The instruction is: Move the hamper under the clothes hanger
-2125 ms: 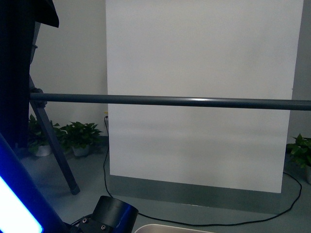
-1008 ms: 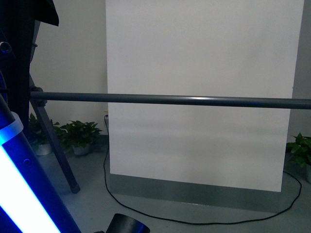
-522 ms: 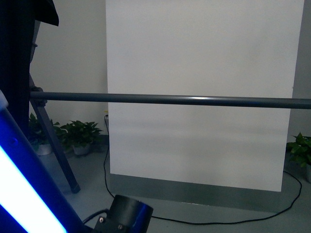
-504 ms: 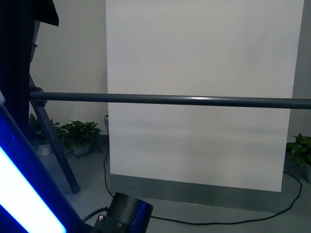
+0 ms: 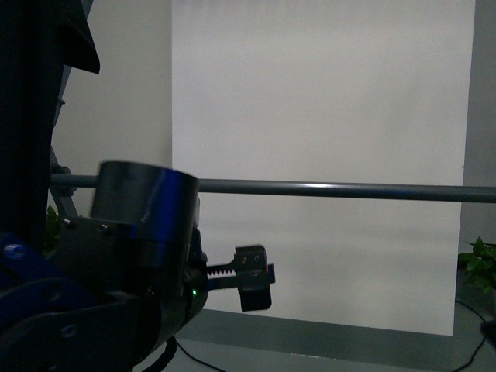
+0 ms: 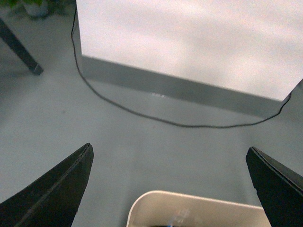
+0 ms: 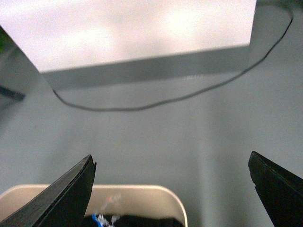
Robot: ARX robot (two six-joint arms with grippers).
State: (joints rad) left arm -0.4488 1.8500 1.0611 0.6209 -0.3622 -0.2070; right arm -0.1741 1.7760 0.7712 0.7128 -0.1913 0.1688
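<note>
The hamper's beige rounded rim shows low in the left wrist view (image 6: 189,208) and in the right wrist view (image 7: 142,196), with dark clothes (image 7: 135,221) inside. My left gripper (image 6: 169,146) is open above and just behind its rim, touching nothing. My right gripper (image 7: 171,156) is open the same way. The clothes hanger's dark-grey horizontal bar (image 5: 333,188) crosses the front view, with the black T-shirt (image 5: 31,116) at the far left. My left arm (image 5: 143,232) fills the lower left of the front view. The hamper is out of view there.
A white roll-up screen panel (image 5: 322,155) stands behind the bar. A black cable (image 6: 142,113) lies on the grey floor before it. A slanted rack leg (image 6: 19,47) ends at the floor. A potted plant (image 5: 480,260) is at the right.
My left arm has risen into the front view and now covers its lower left. The bar sits lower in the picture than before. The hamper's rim left the bottom edge earlier.
</note>
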